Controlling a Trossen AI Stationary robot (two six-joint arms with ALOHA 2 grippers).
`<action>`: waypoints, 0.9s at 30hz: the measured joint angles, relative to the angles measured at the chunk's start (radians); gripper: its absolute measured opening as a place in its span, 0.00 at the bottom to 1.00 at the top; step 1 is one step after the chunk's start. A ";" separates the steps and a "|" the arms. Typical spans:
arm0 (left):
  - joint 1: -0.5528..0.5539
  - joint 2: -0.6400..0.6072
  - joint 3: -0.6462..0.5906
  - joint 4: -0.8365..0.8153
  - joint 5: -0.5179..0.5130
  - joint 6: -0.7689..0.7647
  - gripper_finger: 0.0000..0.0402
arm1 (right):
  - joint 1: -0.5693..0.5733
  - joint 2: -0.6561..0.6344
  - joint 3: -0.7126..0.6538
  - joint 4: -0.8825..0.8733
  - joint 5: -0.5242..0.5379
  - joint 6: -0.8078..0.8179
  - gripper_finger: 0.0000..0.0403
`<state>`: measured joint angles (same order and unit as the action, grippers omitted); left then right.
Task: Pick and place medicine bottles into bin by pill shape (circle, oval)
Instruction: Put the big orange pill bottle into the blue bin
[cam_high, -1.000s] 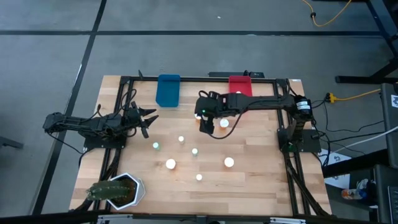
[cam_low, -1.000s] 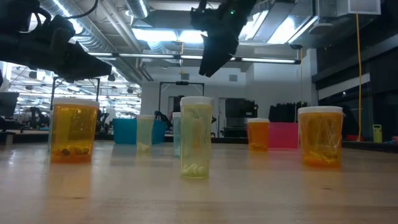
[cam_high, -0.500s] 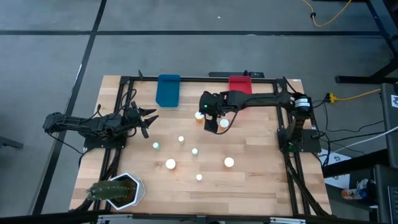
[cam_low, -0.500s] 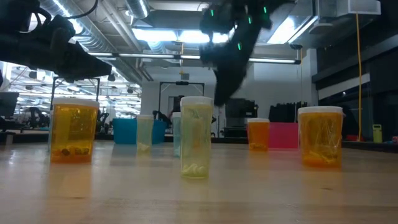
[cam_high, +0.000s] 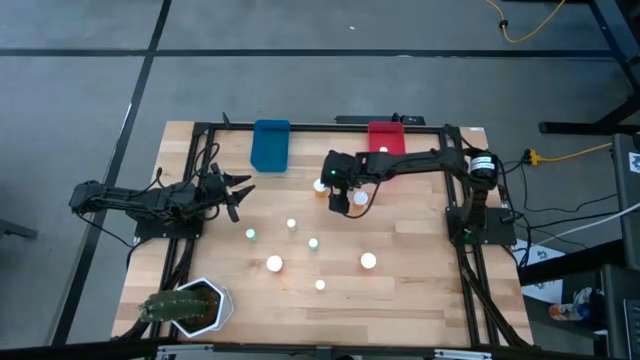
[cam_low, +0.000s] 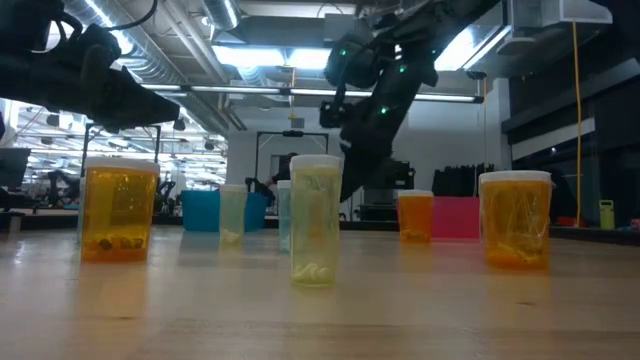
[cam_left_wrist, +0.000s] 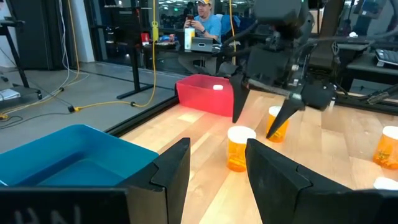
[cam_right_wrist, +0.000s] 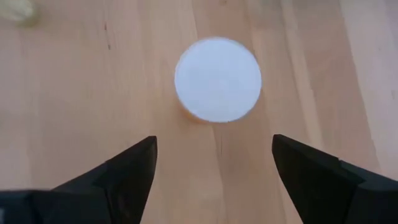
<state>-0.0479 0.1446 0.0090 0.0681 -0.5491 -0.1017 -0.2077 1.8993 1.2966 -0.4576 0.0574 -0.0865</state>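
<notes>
Several small medicine bottles with white caps stand upright on the wooden table (cam_high: 420, 290); some are amber (cam_low: 120, 212) and some pale (cam_low: 315, 232). My right gripper (cam_high: 340, 199) is open and points down over one white-capped bottle (cam_right_wrist: 217, 79), which also shows in the high view (cam_high: 361, 198). Its fingers stand apart above the cap and touch nothing. My left gripper (cam_high: 236, 190) is open and empty, waiting at the table's left. The blue bin (cam_high: 270, 145) and the red bin (cam_high: 387, 137) stand at the far edge.
Another amber bottle (cam_high: 320, 188) stands just left of my right gripper. More bottles (cam_high: 291, 224) (cam_high: 368, 261) are scattered across the table's middle. A green plant in a white pot (cam_high: 187, 308) stands at the near left corner. A person sits in the room beyond (cam_left_wrist: 202, 15).
My right gripper has gone down toward the table and a little toward its right edge, coming over the white-capped bottle; it has also turned as it went down. The bottles have stayed where they were.
</notes>
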 joint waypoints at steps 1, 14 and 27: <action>0.000 0.000 0.000 0.000 0.000 0.000 0.37 | 0.000 0.013 0.008 0.004 0.001 -0.004 0.79; 0.000 0.000 0.000 0.000 0.000 0.005 0.37 | -0.007 0.087 0.115 0.018 0.011 -0.054 0.79; 0.000 0.000 0.000 0.000 0.000 0.005 0.37 | -0.006 0.127 0.118 0.086 0.003 -0.077 0.79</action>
<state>-0.0480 0.1444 0.0090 0.0685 -0.5488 -0.0971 -0.2142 2.0262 1.4147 -0.3715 0.0603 -0.1632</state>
